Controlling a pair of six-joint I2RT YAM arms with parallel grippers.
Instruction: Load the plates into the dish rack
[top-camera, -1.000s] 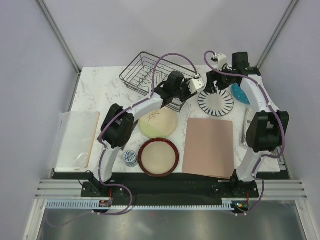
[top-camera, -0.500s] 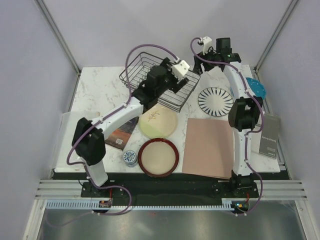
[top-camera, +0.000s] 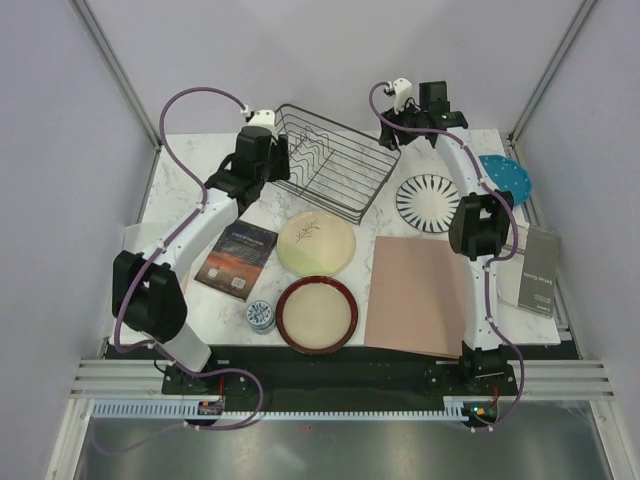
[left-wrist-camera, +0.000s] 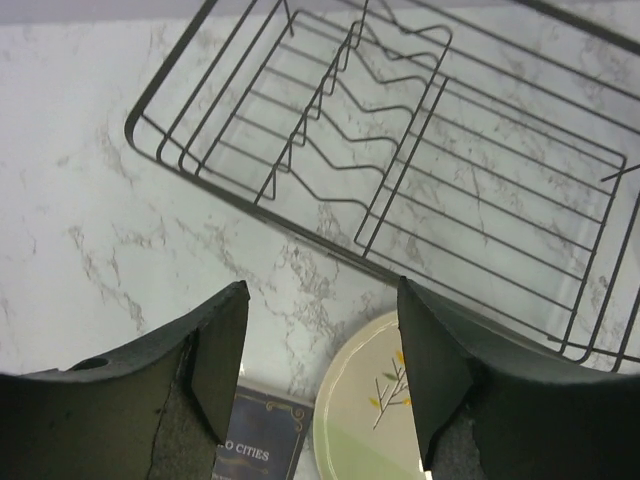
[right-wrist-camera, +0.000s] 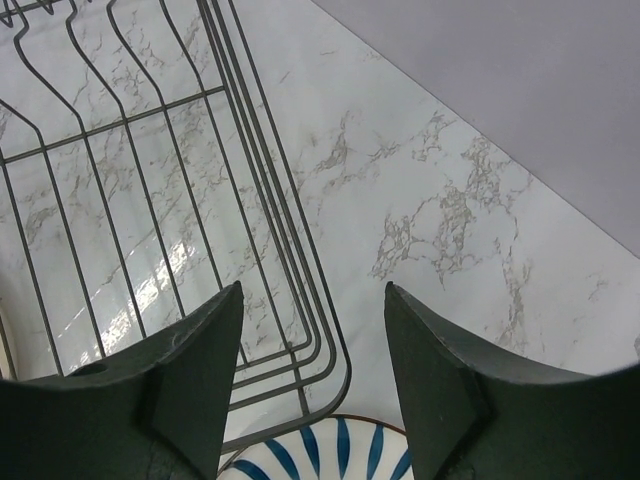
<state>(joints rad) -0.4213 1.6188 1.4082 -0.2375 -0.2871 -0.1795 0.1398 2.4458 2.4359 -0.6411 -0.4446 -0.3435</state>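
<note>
Hovering beside the dish rack (top-camera: 330, 160), the left jaws and right jaws gape wide, holding nothing.

Four plates (top-camera: 316, 244), one dish rack (top-camera: 335, 168), one cup (top-camera: 261, 316), one book (top-camera: 237, 259), one mat (top-camera: 420, 295), one booklet (top-camera: 535, 271), two arms (top-camera: 190, 226)

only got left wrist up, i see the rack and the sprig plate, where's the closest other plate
observer: the red-rimmed plate lies flat on the near side of the sprig plate.
operator: ok and the striped one
observer: the striped plate lies flat just right of the dish rack.
operator: teal?
observer: the teal plate sits at the far right, beyond the striped plate.
</note>
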